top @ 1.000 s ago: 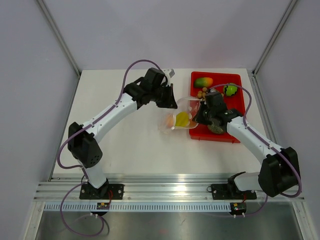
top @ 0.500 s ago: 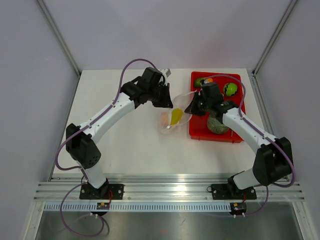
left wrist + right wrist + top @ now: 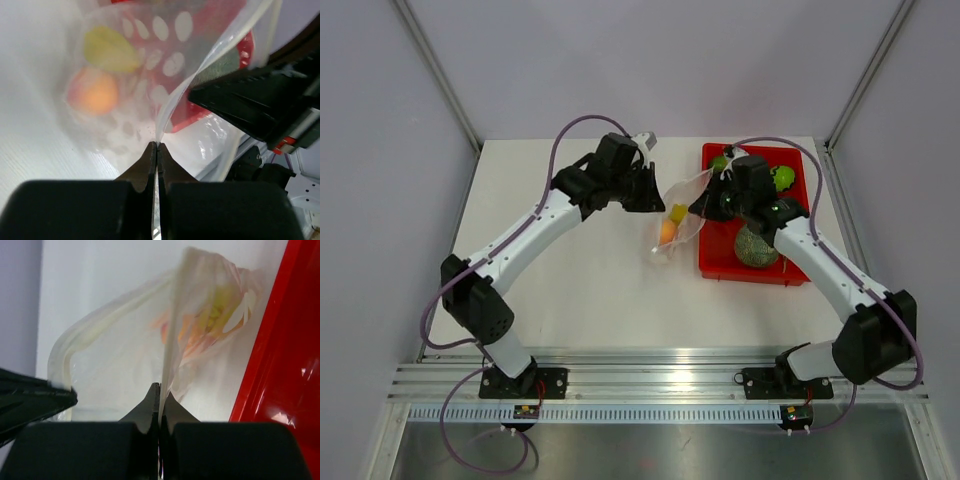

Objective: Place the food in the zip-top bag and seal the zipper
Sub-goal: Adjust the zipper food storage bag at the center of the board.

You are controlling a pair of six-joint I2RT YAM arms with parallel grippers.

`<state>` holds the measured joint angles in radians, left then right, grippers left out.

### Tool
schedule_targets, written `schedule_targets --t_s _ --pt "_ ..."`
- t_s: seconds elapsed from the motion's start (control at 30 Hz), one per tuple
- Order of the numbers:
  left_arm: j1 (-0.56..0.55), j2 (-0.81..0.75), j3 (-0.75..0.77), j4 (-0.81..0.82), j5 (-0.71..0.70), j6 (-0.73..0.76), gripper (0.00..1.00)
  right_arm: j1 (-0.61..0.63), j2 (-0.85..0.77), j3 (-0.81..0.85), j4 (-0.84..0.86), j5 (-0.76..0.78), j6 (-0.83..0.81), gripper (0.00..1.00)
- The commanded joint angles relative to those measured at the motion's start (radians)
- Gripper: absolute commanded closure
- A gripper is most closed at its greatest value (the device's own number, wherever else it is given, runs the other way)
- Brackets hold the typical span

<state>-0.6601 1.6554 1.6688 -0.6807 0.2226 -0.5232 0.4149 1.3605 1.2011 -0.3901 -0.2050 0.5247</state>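
Note:
The clear zip-top bag point(image 3: 682, 200) hangs stretched between my two grippers, just left of the red tray. Inside it lie a yellow piece point(image 3: 677, 212) and an orange-peach fruit point(image 3: 667, 231). My left gripper point(image 3: 658, 196) is shut on the bag's left mouth edge point(image 3: 156, 145). My right gripper point(image 3: 704, 207) is shut on the opposite edge point(image 3: 160, 388). The whitish zipper point(image 3: 102, 325) curves open between them. In the tray rest the netted melon point(image 3: 757, 246), a green apple point(image 3: 783, 179) and a mango point(image 3: 719, 163), half hidden by my right arm.
The red tray point(image 3: 720, 270) sits at the table's back right, its wall point(image 3: 280, 355) close beside the right fingers. Grey enclosure walls and frame posts stand on both sides. The left arm's cable loops above the table's back left.
My right gripper has moved toward the back of the table with the bag, pulling it taut and lifting it. My right arm has swung off the tray's front, uncovering the melon.

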Motion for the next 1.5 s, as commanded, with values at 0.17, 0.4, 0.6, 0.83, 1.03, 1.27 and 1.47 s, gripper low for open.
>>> schedule_targets --t_s 0.17,0.4,0.6,0.83,1.03,1.27,1.47 --pt "0.001 0.004 0.05 -0.023 0.035 0.014 1.0 0.013 0.002 0.009 -0.033 -0.022 -0.029 1.0" --pt "0.001 0.009 0.034 -0.017 0.015 0.006 1.0 0.013 0.073 -0.006 -0.015 -0.024 -0.037 1.0" --pt "0.001 0.015 0.032 -0.031 -0.032 0.0 1.0 0.015 0.167 0.009 -0.035 0.019 -0.074 0.86" --pt "0.001 0.023 0.121 -0.114 -0.149 0.015 1.0 0.013 0.146 0.153 -0.136 0.033 -0.138 0.26" --pt "0.001 0.05 0.1 -0.108 -0.19 0.005 1.0 0.013 -0.047 0.15 -0.223 0.149 -0.175 0.13" --pt "0.001 0.056 0.068 -0.063 -0.204 -0.011 1.0 -0.249 -0.25 -0.076 -0.3 0.321 -0.08 0.2" --pt "0.001 0.058 0.059 -0.054 -0.187 -0.009 1.0 -0.456 -0.311 -0.278 -0.173 0.076 0.069 0.13"
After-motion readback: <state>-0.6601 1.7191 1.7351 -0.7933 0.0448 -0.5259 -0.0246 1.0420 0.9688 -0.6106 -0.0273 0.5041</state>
